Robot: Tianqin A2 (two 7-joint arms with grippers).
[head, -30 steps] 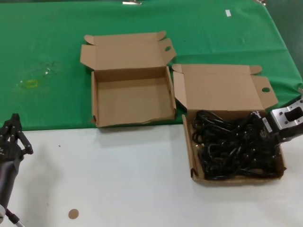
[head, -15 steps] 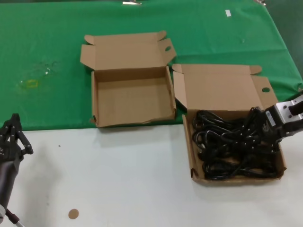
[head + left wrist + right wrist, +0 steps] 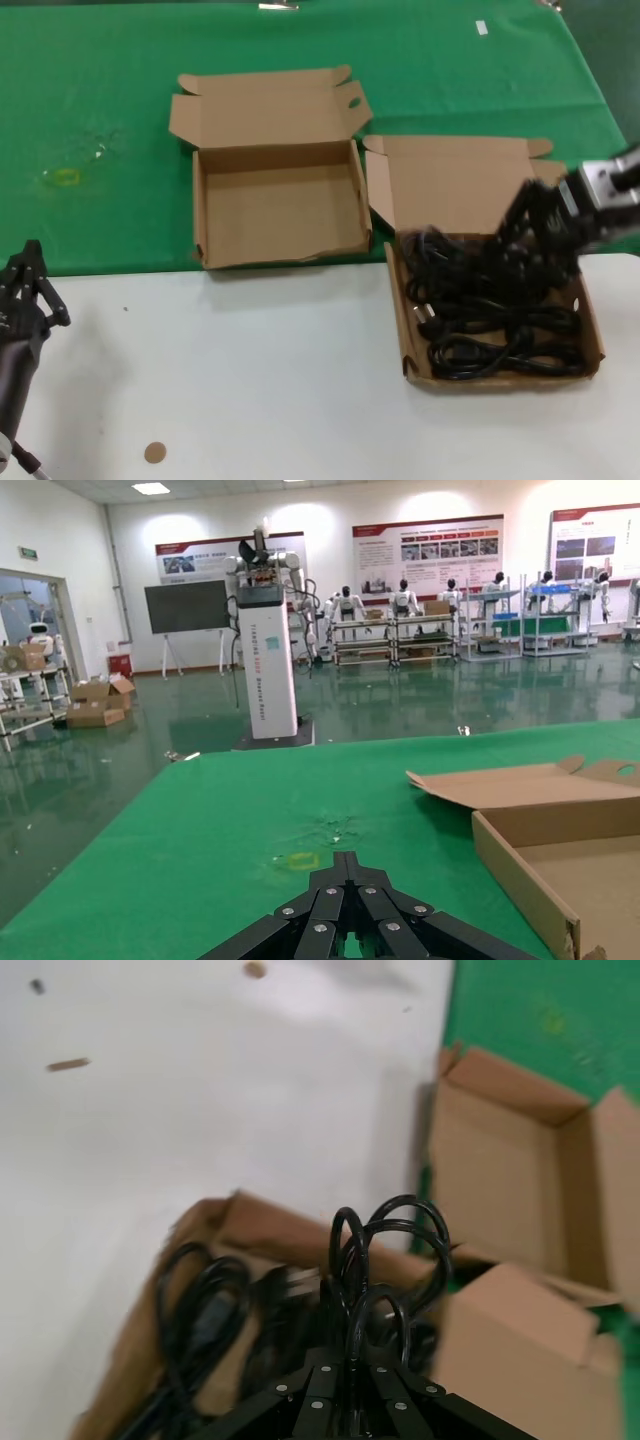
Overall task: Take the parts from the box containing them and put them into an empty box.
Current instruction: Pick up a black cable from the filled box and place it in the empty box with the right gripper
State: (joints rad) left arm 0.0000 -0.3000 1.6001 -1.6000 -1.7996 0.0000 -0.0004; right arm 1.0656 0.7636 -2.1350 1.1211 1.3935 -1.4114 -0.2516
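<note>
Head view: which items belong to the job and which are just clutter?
Job:
- long box, holding black cables
- square box, nothing in it
- right tool, shut on a cable bundle above the long box
- left tool, parked at the near left

Clutter:
- brown disc on the white table
- yellow stain on the green cloth
- white tag

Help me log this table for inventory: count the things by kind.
Cardboard boxes: 2, the nearly square box and the longer box
Tangled black cable pile: 1
Small brown disc: 1
Total: 4
</note>
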